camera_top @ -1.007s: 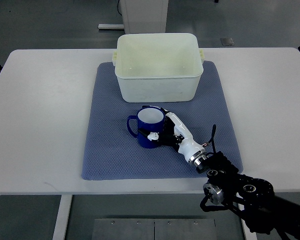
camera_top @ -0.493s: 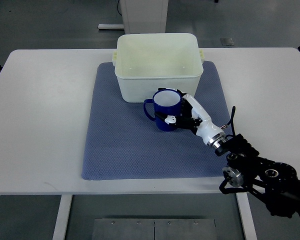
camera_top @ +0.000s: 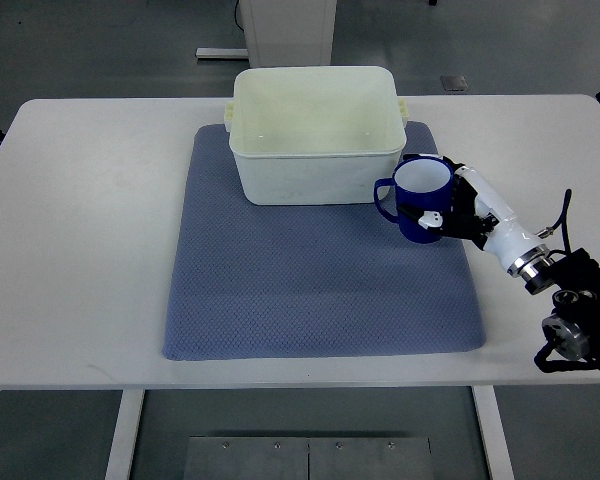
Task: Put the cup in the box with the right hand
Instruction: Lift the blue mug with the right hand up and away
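Inspecting the top view, we find the right hand entering from the right edge with its fingers clamped around the blue cup. The cup is upright, mouth open to the camera, its white interior showing and its handle pointing left toward the box. It sits just beside the box's front right corner, outside the wall, over the right margin of the blue mat. We cannot tell from this angle whether the cup is raised off the mat or resting on it, though its position suggests it is being carried.

We judge the step in hand to be the transport: the cup is gripped and brought close to the box, but not yet over its opening. The box is empty as far as we can see, and it stands at the far end of the mat on the white table.

The next move, in our judgement, calls for keeping hold of the cup and carrying it further right and away from the robot, past the box's right side. The handle faces the wall and could catch on the rim if clearance is poor. The left arm is not in view.
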